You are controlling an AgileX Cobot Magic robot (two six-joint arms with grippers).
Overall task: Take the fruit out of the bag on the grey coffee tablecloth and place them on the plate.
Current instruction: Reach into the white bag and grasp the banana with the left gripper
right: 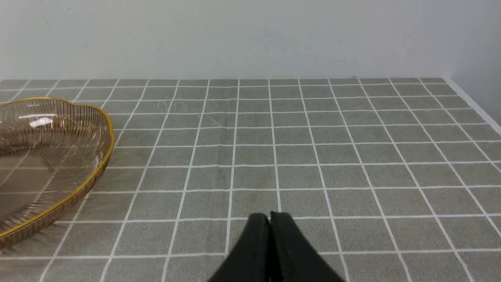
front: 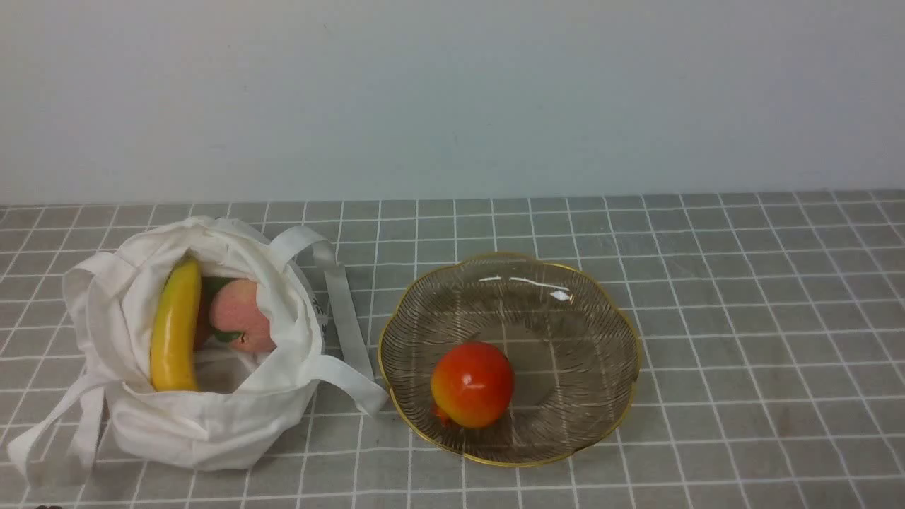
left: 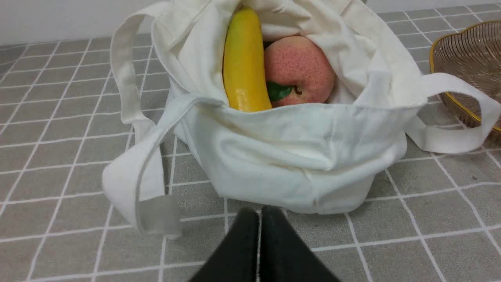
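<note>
- The yellow banana [front: 175, 332] stands steeply inside the white bag [front: 205, 431], in the left part of the front view, leaning on the bag's left inner side.
- The pink peach [front: 244, 318] lies beside it in the bag, green leaf showing; between the two, a reddish fruit [front: 203, 325] is mostly hidden.
- The red-orange pomegranate [front: 472, 385] rests in the glass plate [front: 580, 360], just below the centre of the front view, near the plate's lower left rim.
- The left fingers [left: 259, 211] are apart from the banana and peach, with the bag's cloth wall between; they are closed together, holding and touching nothing.
- The right fingers [right: 269, 215] are closed too, empty, and well apart from the fruit, beyond the plate.
- One strap [front: 350, 382] of the bag reaches the plate's left rim.
- Bag and plate sit on the grey gridded tablecloth [front: 763, 339], a pale wall [front: 452, 99] behind across the upper frame.
</note>
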